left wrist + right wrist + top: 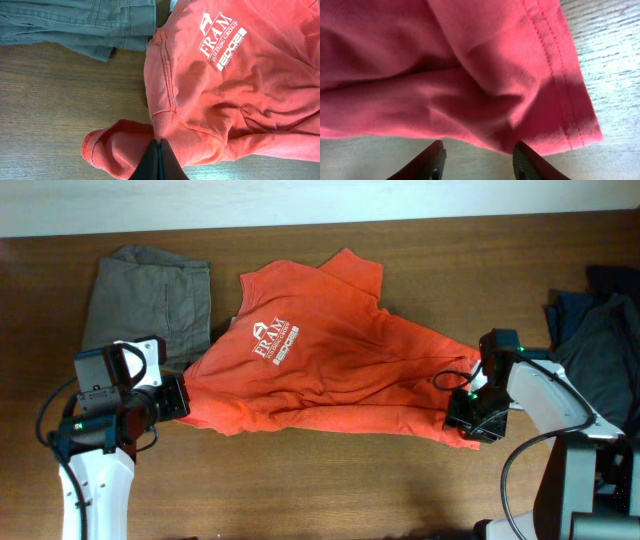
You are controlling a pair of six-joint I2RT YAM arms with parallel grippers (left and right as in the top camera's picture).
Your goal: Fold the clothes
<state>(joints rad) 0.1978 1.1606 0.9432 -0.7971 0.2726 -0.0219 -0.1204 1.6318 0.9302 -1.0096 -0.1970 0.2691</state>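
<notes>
An orange-red T-shirt (330,370) with white chest lettering lies crumpled across the middle of the wooden table. My left gripper (180,398) is shut on the shirt's left sleeve area; in the left wrist view its fingers (159,145) pinch the fabric (225,85). My right gripper (470,420) is open at the shirt's right hem corner; in the right wrist view its fingers (480,152) straddle the edge of the fabric (470,85) without holding it. A grey-brown garment (150,295) lies folded at the back left. Dark blue-grey clothes (600,330) are piled at the right edge.
The grey-brown garment also shows at the top of the left wrist view (80,22). The wooden table (320,490) is bare along the front. A white wall runs along the far table edge.
</notes>
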